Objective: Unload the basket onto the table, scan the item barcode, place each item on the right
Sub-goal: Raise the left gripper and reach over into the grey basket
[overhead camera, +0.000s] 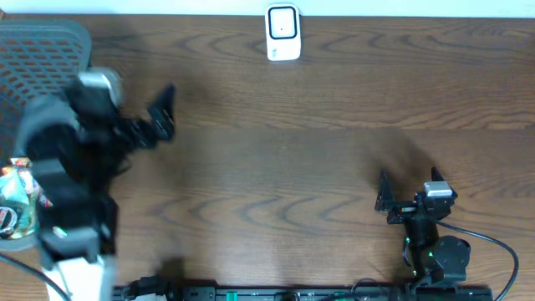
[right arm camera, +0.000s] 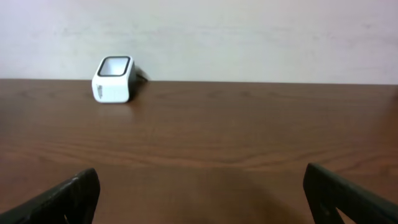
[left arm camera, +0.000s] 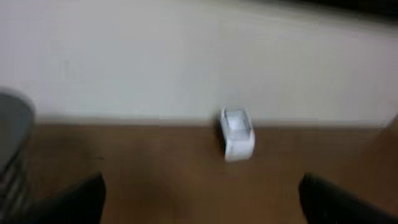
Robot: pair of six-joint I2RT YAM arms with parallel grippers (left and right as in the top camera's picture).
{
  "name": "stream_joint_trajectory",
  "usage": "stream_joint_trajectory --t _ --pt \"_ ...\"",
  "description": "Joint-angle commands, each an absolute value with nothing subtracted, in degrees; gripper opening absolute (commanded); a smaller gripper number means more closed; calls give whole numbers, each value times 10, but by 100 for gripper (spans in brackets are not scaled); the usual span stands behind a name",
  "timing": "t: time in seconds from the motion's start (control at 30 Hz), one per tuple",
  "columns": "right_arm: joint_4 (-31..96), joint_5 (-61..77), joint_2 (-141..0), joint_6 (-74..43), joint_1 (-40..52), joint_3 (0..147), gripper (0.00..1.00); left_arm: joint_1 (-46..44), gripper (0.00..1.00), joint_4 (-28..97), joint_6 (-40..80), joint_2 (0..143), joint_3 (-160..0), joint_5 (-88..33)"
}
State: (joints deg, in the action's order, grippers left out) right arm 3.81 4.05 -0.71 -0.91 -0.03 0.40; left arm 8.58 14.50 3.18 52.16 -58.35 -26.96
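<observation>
Tabletop (overhead camera: pixel 276 167): brown wood, white wall behind.
Left jaws: wide apart, empty, left of scanner (overhead camera: pixel 282 33).
Right jaws: wide apart, empty, right of scanner, toward robot.
Item (overhead camera: pixel 15 209): far left of scanner, ungripped.
Risk: barcode may end up facing away from scanner, giving no read.
Hidden: item cropped by frame edge, barcode unseen; left wrist view blurred.

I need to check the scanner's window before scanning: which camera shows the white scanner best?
The right wrist view: the white scanner is sharp, its dark-framed window and side face plain. Overhead shows the scanner only from above, and small. The left wrist view has the scanner blurred.
</observation>
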Motion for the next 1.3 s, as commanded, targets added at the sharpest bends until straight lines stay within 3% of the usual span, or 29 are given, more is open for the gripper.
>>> stream_joint_trajectory --t 0.0,0.2,0.3,0.63,1.07,1.27 --pt "41 40 -4 -3 4 4 99 103 98 275 2 607 -731 -385" --pt "41 40 -4 -3 4 4 99 107 98 242 16 658 -749 -385" --pt "41 40 -4 -3 4 4 99 121 97 259 90 675 -784 -309" --pt "41 40 -4 -3 4 4 99 228 98 587 151 802 -1033 -103" --pt "41 40 -4 -3 4 4 99 362 98 578 183 836 -1033 -18" --pt "41 40 -4 -3 4 4 99 380 98 614 181 858 -1032 11"
